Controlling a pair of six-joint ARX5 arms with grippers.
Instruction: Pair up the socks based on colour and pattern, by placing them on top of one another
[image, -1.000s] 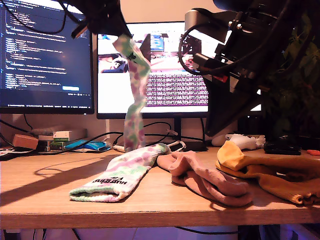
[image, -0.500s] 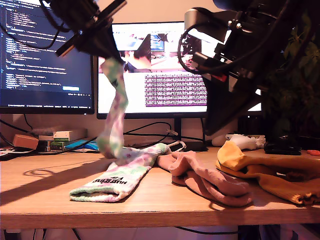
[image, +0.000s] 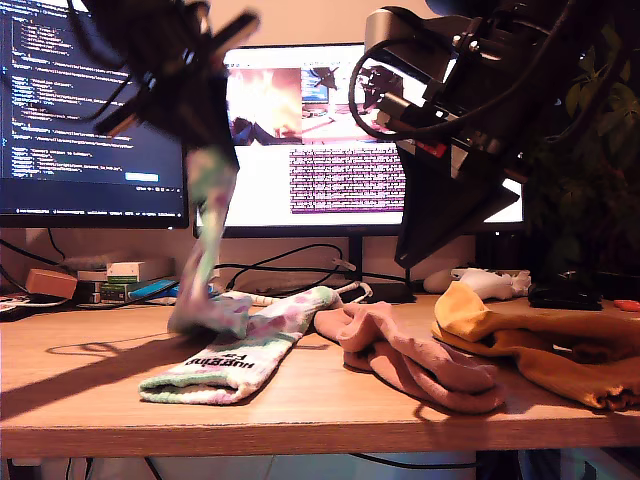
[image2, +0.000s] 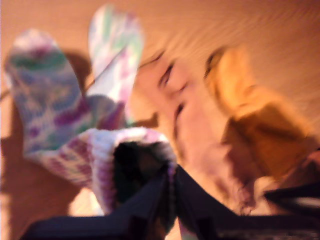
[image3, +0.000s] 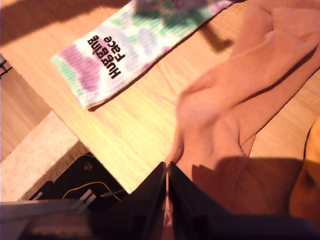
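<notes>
The wooden desk (image: 110, 385) carries, from the exterior view's left to right, a flat tie-dye sock (image: 245, 345) with black lettering, the crumpled pink socks (image: 415, 355) and the mustard socks (image: 545, 350) at the far right. My first gripper (image: 205, 135), blurred high at the exterior view's left, is clamped on the cuff of the hanging tie-dye sock (image: 205, 255), whose toe touches the flat one. My second gripper (image3: 167, 172) hangs above the pink socks, jaws pressed together on nothing.
</notes>
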